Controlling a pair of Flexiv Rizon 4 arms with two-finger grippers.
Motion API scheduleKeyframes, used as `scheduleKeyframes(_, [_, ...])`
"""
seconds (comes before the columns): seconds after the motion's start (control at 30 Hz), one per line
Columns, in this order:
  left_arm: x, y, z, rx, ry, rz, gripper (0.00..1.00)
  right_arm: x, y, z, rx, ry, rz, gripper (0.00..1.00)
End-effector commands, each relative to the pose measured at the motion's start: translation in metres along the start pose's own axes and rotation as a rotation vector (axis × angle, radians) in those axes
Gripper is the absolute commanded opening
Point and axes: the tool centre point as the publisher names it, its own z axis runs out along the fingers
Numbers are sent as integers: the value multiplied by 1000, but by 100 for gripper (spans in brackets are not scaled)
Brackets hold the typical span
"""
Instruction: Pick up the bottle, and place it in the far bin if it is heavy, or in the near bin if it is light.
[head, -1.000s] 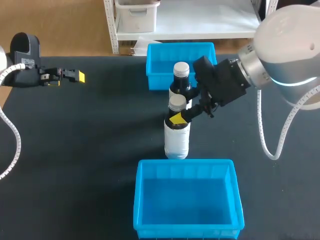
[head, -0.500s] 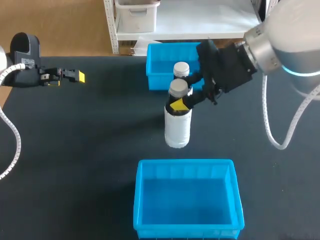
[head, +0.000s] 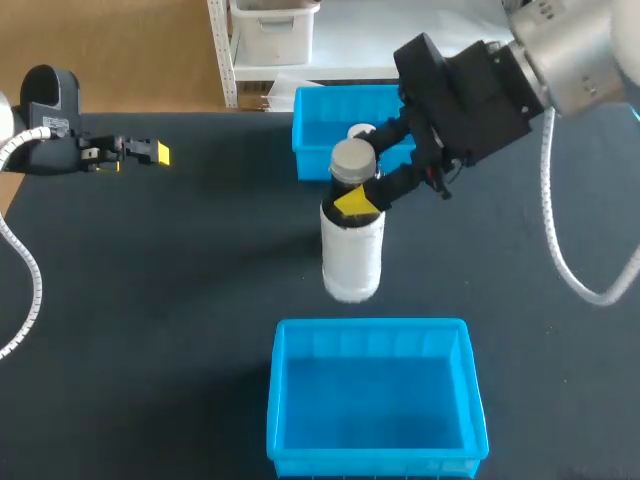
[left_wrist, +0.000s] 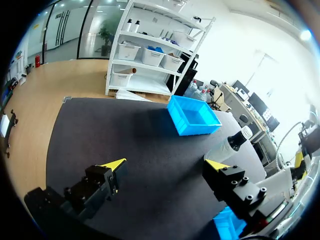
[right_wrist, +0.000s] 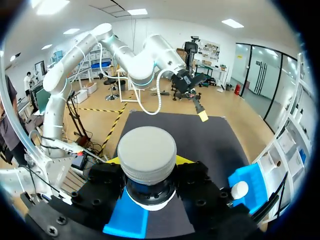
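A white bottle (head: 352, 252) with a dark neck and a grey cap hangs above the table between the two blue bins. My right gripper (head: 353, 192) is shut on its neck, one yellow tip showing at the front. In the right wrist view the cap (right_wrist: 146, 154) fills the space between the fingers of the right gripper (right_wrist: 148, 165). The far bin (head: 322, 112) lies behind the bottle and the near bin (head: 372, 328) in front of it. My left gripper (head: 150, 152) stands open at the table's far left, away from everything; its left wrist view shows the gripper (left_wrist: 165, 167) with nothing between its fingers.
A second bottle, its white cap (head: 363, 132) peeking out behind the held one, stands in front of the far bin. The left wrist view takes in the far bin (left_wrist: 193, 116) and the held bottle (left_wrist: 231, 145).
My right arm has lifted the white bottle off the table, and it now hangs higher, nearer the camera. The left arm has kept still.
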Motion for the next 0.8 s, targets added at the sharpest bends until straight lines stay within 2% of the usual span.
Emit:
scheduleKeyframes(0.03, [0,0,0,0,0,0,100,6,30,0,34,-21,17,0])
scheduleKeyframes(0.23, [0,0,0,0,0,0,100,18,45,19,-9,-37,32,0])
scheduleKeyframes(0.5, [0,0,0,0,0,0,100,33,57,48,-66,-17,10,0])
scheduleKeyframes(0.8, [0,0,0,0,0,0,100,48,62,73,-111,-11,3,0])
